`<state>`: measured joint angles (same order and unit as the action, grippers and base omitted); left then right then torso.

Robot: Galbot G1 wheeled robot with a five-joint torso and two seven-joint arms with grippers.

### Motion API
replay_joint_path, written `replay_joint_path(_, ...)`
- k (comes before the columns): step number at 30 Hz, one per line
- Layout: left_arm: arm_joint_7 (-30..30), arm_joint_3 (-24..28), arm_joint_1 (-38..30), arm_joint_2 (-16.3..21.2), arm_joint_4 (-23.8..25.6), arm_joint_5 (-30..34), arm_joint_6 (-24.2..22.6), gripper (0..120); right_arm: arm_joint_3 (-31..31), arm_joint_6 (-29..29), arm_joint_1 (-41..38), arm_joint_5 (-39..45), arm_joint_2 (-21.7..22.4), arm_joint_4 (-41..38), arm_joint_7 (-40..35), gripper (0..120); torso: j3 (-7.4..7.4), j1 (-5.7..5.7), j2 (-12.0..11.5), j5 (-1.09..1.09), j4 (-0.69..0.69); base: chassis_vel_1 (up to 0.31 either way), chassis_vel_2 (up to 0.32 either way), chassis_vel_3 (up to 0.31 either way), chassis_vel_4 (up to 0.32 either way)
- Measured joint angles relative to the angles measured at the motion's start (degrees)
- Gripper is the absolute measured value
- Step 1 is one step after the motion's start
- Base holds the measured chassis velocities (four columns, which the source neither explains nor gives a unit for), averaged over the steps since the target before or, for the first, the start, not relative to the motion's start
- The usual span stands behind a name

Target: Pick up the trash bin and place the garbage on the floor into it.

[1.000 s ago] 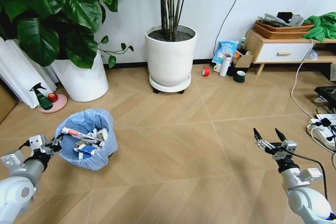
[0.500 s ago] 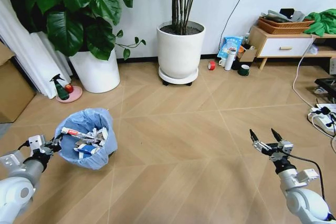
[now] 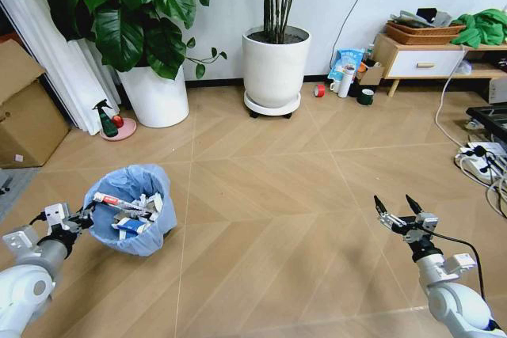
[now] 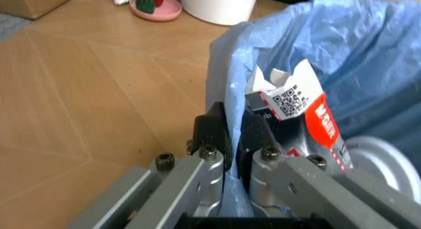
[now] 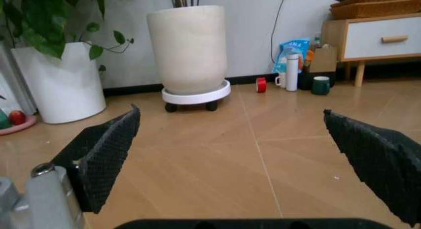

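Note:
The trash bin [image 3: 131,211], round and lined with a crinkly light blue bag, hangs tilted at the lower left of the head view. My left gripper [image 3: 81,215] is shut on its near rim; the wrist view shows the fingers [image 4: 214,135] pinching the blue bag [image 4: 368,61] edge. Inside the bin lies garbage [image 3: 127,207]: white paper, a thin tube, a red and white carton [image 4: 296,103] and a round white lid [image 4: 378,155]. My right gripper [image 3: 399,214] is held open over the bare chevron floor [image 3: 269,211] at the lower right, with nothing between its fingers [image 5: 105,150].
Two large white plant pots [image 3: 273,69] [image 3: 157,96] stand by the back wall. A cardboard box [image 3: 24,112] sits far left, a spray bottle [image 3: 105,119] near it. A red tape roll [image 3: 318,90], mug [image 3: 364,96] and cabinet [image 3: 424,57] are back right. Cables and a power strip [image 3: 475,164] lie right.
The whole head view has shifted: the camera has turned left and pulled back, bringing the cardboard box into sight. The bin stays held in my left gripper, and my right gripper stays open.

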<state>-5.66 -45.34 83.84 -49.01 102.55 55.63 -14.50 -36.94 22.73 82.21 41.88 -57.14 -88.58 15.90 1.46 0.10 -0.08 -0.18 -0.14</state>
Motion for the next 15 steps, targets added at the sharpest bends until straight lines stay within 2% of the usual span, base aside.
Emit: replay_joint_path(15, -0.7, 1.0, -1.2, 0.1, -0.2, 0.2, -0.2, 0, 0.2, 0.0, -0.3, 1.1, 0.5, -0.1, 0.2, 100, 0.0, 0.0, 0.0, 0.0, 0.0, 0.209, -0.139, -0.216, 0.134)
